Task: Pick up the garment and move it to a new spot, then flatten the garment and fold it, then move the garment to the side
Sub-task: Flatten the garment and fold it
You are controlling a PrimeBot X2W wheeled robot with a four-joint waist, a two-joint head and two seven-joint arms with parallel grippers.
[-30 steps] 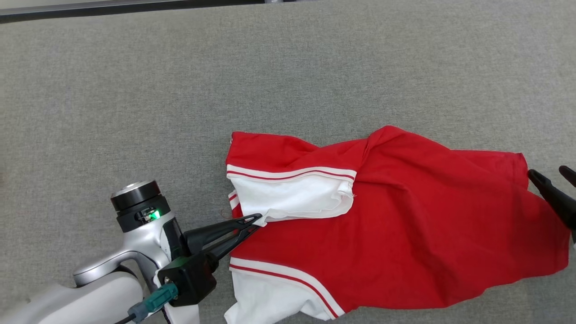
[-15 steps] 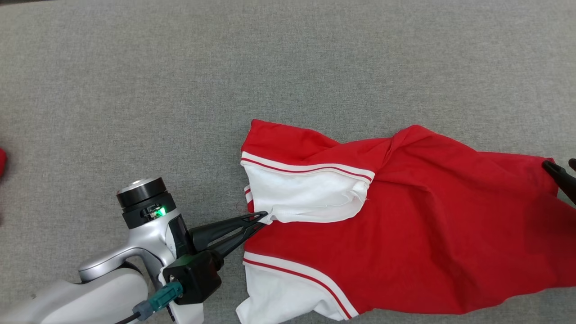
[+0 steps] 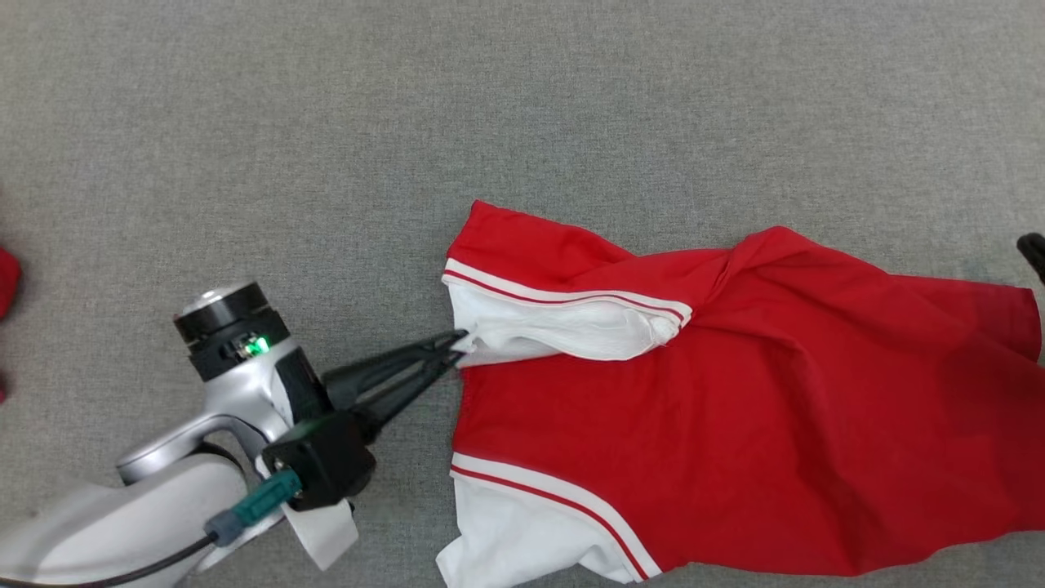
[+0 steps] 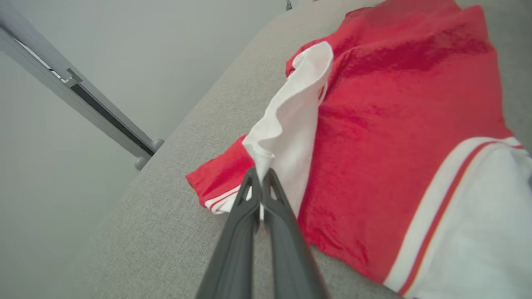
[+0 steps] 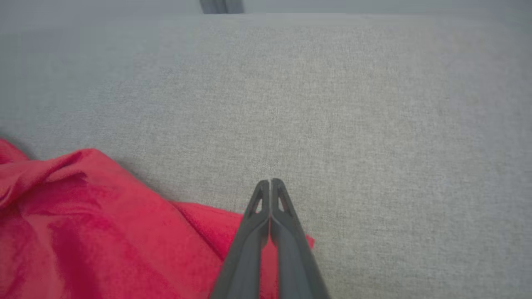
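The garment [image 3: 735, 408] is a red shirt with white, red-striped sleeves, lying rumpled on the grey fabric surface [image 3: 326, 122]. My left gripper [image 3: 459, 343] is shut on the edge of the upper white sleeve [image 3: 571, 331]. In the left wrist view that gripper [image 4: 261, 174] pinches the sleeve hem [image 4: 286, 120], which is lifted off the red body [image 4: 395, 104]. My right gripper [image 5: 270, 181] is shut, its tips over bare grey surface just past the red corner [image 5: 199, 224], with no cloth visible between the tips. Its tip [image 3: 1033, 245] shows at the head view's right edge.
A second white sleeve [image 3: 522, 531] lies at the near edge of the head view. A bit of another red thing [image 3: 5, 278] shows at the far left. A grey metal rail [image 4: 104, 116] runs beyond the surface's edge in the left wrist view.
My right gripper has gone from open to shut near the red corner. The head camera has shifted. The left gripper has stayed shut on the sleeve, whose white panel now looks narrower.
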